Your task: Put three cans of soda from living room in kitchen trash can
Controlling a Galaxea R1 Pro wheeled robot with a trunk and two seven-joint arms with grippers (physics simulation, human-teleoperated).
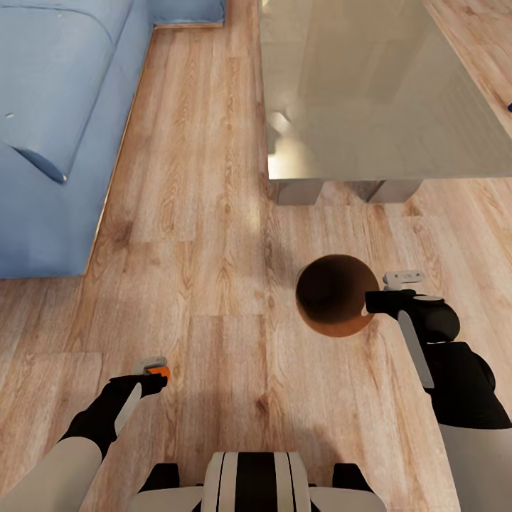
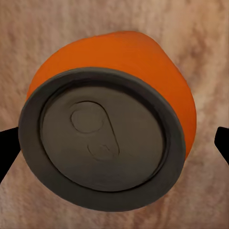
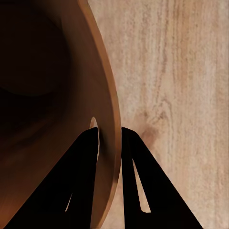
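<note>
An orange can of soda (image 1: 163, 370) with a grey lid is held low over the wood floor, my left gripper (image 1: 153, 375) shut on it. In the left wrist view the can (image 2: 143, 67) shows its lid end-on, a dark fingertip (image 2: 6, 149) at either side. The tash can (image 1: 333, 295), copper-brown inside, is a little right of centre. My right gripper (image 1: 375, 299) is shut on its rim. In the right wrist view one finger (image 3: 86, 162) is inside the bin wall (image 3: 57, 95), by the handle hole, and the other is outside.
A blue sofa (image 1: 50, 128) fills the left side. A glass-topped low table (image 1: 370, 85) stands ahead at the right, just beyond the bin. A small dark blue thing (image 1: 509, 107) peeks in at the right edge. Light wood planks (image 1: 206, 213) run between sofa and table.
</note>
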